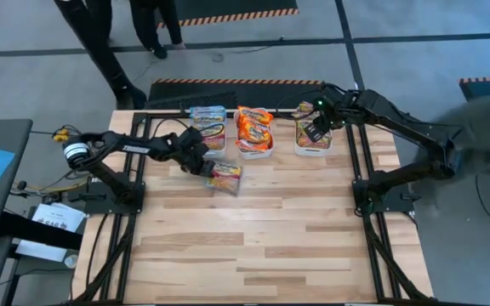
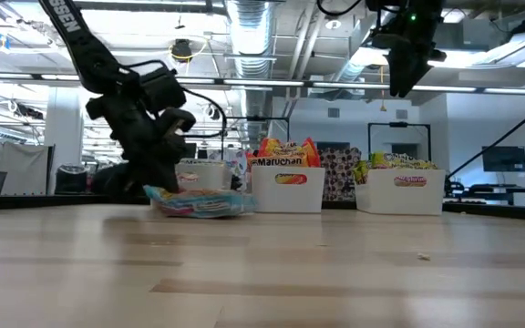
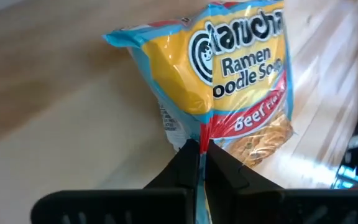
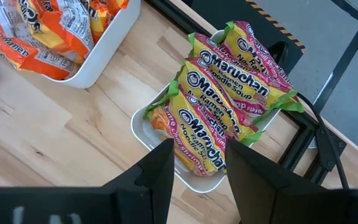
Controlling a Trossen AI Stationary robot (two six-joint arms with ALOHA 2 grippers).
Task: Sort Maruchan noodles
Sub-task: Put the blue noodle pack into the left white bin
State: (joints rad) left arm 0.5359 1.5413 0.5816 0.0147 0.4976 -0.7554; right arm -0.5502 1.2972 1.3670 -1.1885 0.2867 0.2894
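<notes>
- Maruchan noodles are what I am sorting: small flat glossy plastic packets. The one in hand is a yellow packet with blue edges and a red beef band [image 3: 229, 81], lying on the pale wooden worktop [image 1: 262, 246] straight ahead of my left claw [image 3: 202, 155].
- My left claw is pinched fully together on the crimped end seam of that blue-edged packet; the film bunches up between the two dark fingers [image 3: 182, 163]. The rest of the packet lies flat on the wood beyond the fingertips.
- From above, the left claw [image 1: 202, 163] sits low over the packet [image 1: 225, 175], just in front of a white rectangular plastic bin holding more blue-edged packets [image 1: 209, 116].
- Beyond that, to the side of my left claw, a second white bin is heaped with orange-red packets [image 1: 254, 129].
- My right claw [image 4: 197, 163] hangs with its fingers spread and nothing between them, above a third white bin stacked with green-and-pink packets [image 4: 229, 99].
- I judge the step to be the pick: the grip is made but the packet is not yet off the worktop.
- Next calls for a gentle lift, since only a thin seam is held and the packet may swing or slip, then a short carry over the blue bin before letting go.
</notes>
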